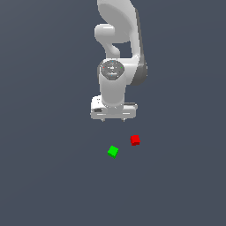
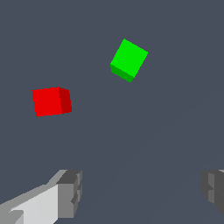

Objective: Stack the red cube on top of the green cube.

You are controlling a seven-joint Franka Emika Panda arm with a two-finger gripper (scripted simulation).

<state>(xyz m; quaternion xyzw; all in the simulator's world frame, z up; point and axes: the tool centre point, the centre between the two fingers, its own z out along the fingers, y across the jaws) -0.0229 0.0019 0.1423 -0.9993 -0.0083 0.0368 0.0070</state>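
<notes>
The gripper [image 2: 140, 192] sits nearest the wrist camera, its two grey fingertips [image 2: 70, 192] spread wide apart — released, holding and touching nothing. The white arm [image 1: 117, 53] hangs straight down, wrist vertical, above the floor [image 1: 44, 176]. One red cube [image 1: 135, 140] and one green cube [image 1: 113, 152] lie near each other but apart — both beyond the fingers.

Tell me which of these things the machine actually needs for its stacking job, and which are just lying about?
Needed for the job:
- red cube, to be lifted
- green cube, its landing spot, lying apart from the red one
- tool, open, holding nothing

Just lying about:
- nothing else shows, only the plain grey floor
</notes>
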